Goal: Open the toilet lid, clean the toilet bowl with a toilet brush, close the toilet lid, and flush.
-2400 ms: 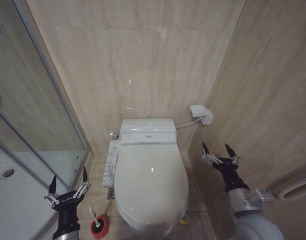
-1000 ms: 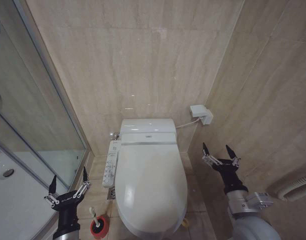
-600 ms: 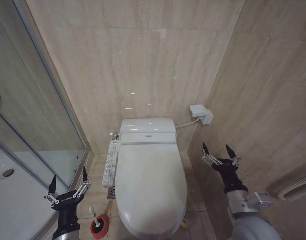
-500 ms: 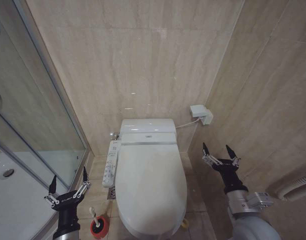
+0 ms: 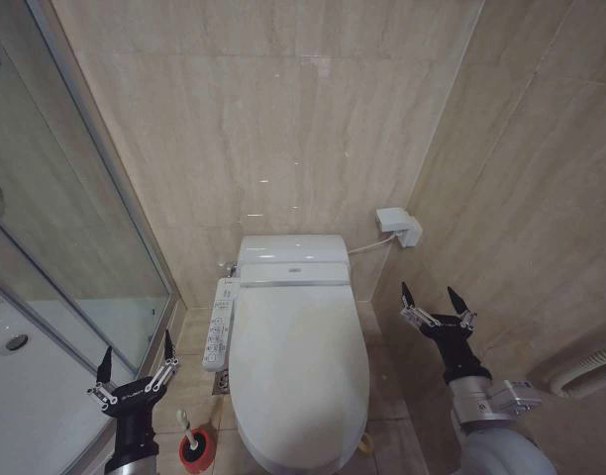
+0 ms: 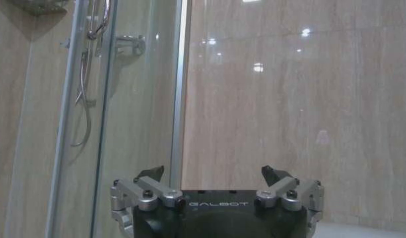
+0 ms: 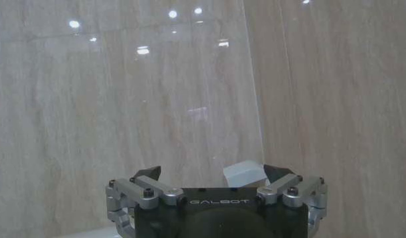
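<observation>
The glossy white toilet lid (image 5: 299, 366) lies shut over the toilet, so the toilet bowl is hidden beneath it. Left of the toilet's front, the toilet brush (image 5: 187, 427) stands by its thin white handle in a round red holder (image 5: 196, 450) on the floor. My left gripper (image 5: 136, 362) is held level and open just left of the brush, with nothing between its fingers. To the right of the toilet my right gripper (image 5: 437, 298) also points level forward, open and empty. Both pairs of fingers, the left gripper (image 6: 214, 172) and the right gripper (image 7: 214, 170), face the beige wall.
A long white control panel (image 5: 219, 323) runs along the toilet's left side. A glass shower enclosure (image 5: 65, 237) with a white tray (image 5: 21, 396) stands at the left. A white wall box (image 5: 398, 226) with a cable sits right of the tank. A corrugated hose (image 5: 592, 368) lies at far right.
The whole picture has hardly changed, the toilet sitting at the same height in the frame, so the camera did not move. Both grippers stay level and open.
</observation>
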